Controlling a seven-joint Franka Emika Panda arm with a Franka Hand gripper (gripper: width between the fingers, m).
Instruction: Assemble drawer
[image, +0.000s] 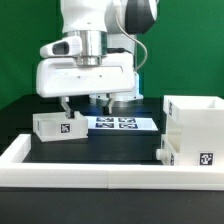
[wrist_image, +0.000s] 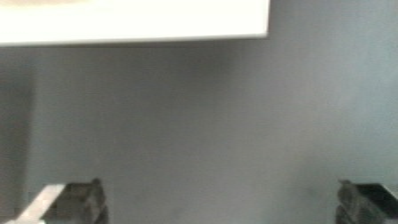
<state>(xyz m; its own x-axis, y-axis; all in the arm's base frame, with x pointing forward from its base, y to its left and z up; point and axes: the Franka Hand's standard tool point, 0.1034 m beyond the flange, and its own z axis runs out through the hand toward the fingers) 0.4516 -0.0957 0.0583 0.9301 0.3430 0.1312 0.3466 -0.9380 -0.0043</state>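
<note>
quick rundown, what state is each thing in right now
claw: open, empty
tray at the exterior view's left: loose on the table, ungrasped
case: upright, apart from that tray
second tray: beside the case; inserted or not, cannot tell

Tall case (image: 196, 122) partly beyond the exterior view's right edge

- exterior view: close and slightly raised, facing the white robot arm (image: 95, 30) across the long low white border wall (image: 90, 172).
- wrist view: very near, looking down past the gripper (wrist_image: 217, 200) onto the flat black table (wrist_image: 196, 120), which both views share.
</note>
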